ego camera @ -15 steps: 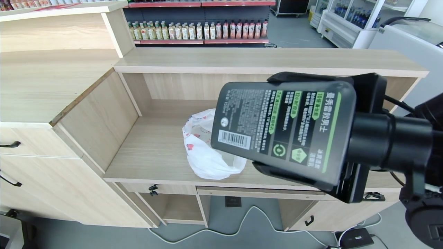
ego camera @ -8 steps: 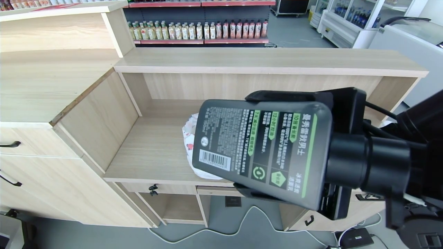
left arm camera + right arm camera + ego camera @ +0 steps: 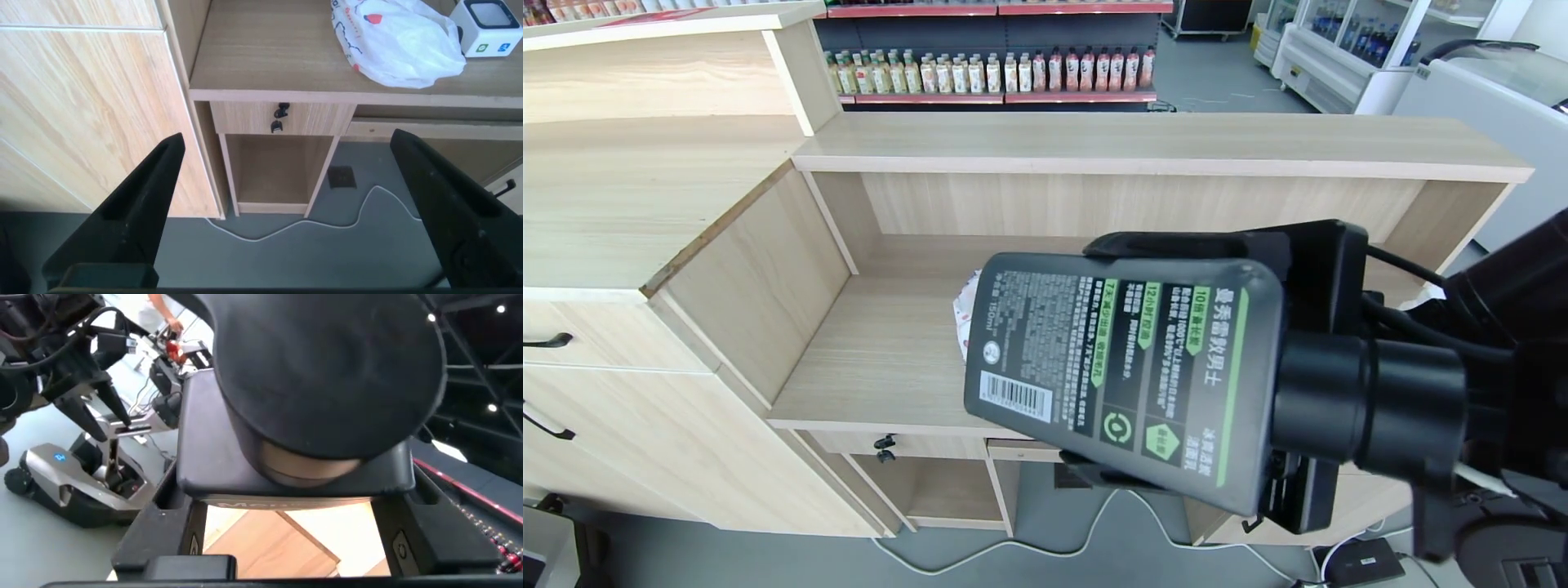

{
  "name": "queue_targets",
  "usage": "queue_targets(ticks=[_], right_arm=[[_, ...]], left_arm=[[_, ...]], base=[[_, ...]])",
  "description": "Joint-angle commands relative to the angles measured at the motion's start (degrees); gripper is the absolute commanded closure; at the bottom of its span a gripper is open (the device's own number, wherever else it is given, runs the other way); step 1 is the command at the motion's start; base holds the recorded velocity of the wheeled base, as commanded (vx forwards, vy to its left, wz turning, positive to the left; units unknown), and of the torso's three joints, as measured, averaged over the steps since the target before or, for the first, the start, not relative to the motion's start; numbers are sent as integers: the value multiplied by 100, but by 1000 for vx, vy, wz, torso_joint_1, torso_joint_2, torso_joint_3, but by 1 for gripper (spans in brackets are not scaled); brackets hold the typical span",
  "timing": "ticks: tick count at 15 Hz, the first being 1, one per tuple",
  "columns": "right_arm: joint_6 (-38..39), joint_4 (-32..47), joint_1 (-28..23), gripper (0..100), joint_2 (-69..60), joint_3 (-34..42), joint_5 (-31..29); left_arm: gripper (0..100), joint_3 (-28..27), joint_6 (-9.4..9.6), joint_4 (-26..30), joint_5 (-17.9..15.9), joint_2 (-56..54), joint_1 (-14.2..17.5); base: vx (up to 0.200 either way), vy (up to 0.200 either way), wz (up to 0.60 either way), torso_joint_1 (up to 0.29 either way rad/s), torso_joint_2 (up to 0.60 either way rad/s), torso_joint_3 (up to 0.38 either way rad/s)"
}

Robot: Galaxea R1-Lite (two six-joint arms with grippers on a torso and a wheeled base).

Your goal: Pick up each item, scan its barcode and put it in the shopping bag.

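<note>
On counter [image 3: 890, 359] — shopping bag [image 3: 400, 45], contents unseen | R hand [image 3: 1086, 355] grips bottle [image 3: 1127, 384]

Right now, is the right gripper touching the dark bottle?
Touching. In the head view the right gripper has its two black fingers pressed against opposite edges of the dark bottle, holding it in the air; no gap shows at either edge.

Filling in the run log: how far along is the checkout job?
Done: bottle picked up, right pincer shut on it. In hand: it is held up in the air, barcode facing the head camera; whether it has scanned cannot be told. Left: bottle is not in the bag, which lies on the counter beside the scanner. Left pincer is open and empty.
</note>
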Motion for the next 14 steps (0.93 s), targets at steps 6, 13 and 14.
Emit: queue_targets(ticks=[6, 13, 14], right_arm=[[1380, 1692, -829, 100, -1035, 213, -1946], [4377, 3476, -3404, 100, -1922, 1004, -3792], [4640, 3564, -3659, 100, -1905, 1031, -3889]], left_arm=[[0, 2, -5, -2, -1, -2, 5], [0, 2, -5, -2, -1, -2, -4], [0, 2, -5, -2, -1, -2, -4]], base=[[0, 0, 0, 0, 0, 0], [0, 0, 0, 0, 0, 0], [0, 0, 0, 0, 0, 0]])
